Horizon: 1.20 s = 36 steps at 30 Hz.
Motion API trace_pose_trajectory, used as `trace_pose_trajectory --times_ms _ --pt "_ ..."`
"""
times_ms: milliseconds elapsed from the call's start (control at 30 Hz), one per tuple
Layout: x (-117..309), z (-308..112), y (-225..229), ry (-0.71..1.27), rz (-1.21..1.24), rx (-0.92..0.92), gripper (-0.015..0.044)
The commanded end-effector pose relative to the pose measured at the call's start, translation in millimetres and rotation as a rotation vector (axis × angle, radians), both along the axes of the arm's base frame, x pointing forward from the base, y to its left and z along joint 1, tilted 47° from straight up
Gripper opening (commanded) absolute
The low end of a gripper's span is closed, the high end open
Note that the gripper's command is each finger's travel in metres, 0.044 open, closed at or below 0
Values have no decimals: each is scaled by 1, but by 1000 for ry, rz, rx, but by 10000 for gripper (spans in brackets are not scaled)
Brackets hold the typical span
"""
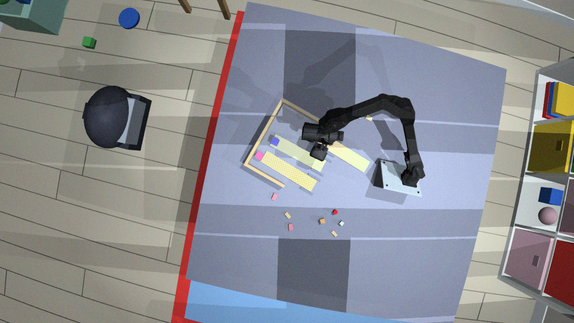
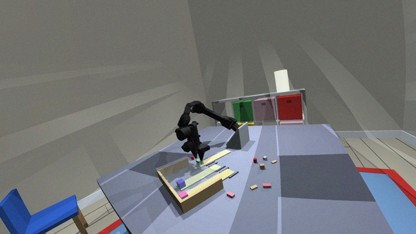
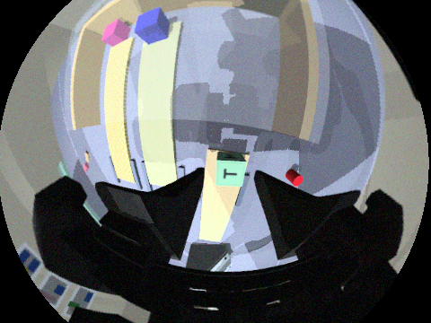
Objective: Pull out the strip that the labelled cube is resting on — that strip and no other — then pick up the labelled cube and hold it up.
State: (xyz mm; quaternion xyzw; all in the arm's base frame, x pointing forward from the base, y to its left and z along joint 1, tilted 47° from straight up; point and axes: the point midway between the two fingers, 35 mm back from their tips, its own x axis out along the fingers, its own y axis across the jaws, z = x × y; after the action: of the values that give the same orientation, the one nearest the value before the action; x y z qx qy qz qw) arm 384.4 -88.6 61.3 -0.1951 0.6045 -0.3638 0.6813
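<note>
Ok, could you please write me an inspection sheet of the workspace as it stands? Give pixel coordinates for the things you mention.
surface: grey-blue table top [image 1: 401, 261] [image 2: 308, 139], banded with shadow
job's things: labelled cube [image 2: 199, 162] [image 3: 231, 173], marked T, on the end of a plain pale strip [image 1: 351, 157] [image 2: 218, 156] [image 3: 213, 224] that lies pulled out beyond the other two
clutter: blue cube [image 1: 274, 141] [image 2: 180, 183] [image 3: 153, 27] and pink cube [image 1: 259, 155] [image 2: 183, 194] [image 3: 117, 32] in the wooden frame [image 1: 263, 133] [image 2: 200, 193] [image 3: 292, 67]; small loose blocks outside
gripper: partly open above the labelled cube, nothing held
cables: nothing seen
surroundings: shelf unit [image 1: 530, 149] [image 2: 304, 106], blue chair [image 2: 53, 209]
</note>
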Motion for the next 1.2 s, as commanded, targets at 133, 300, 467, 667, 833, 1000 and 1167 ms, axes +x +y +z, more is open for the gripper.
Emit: trace_pose_trajectory --times_ms 133,300,467,667,833,1000,1167 --pt "-2 -11 -11 11 3 -4 250" --pt "-3 -16 -17 11 3 -5 250" --pt "-4 -20 -21 11 3 -6 250" --pt "-2 -18 -20 2 0 -3 224" --pt "-2 -18 -20 2 0 -3 132" --pt "-2 -18 -20 2 0 -3 98" --pt "-8 -16 -14 3 0 -2 0"
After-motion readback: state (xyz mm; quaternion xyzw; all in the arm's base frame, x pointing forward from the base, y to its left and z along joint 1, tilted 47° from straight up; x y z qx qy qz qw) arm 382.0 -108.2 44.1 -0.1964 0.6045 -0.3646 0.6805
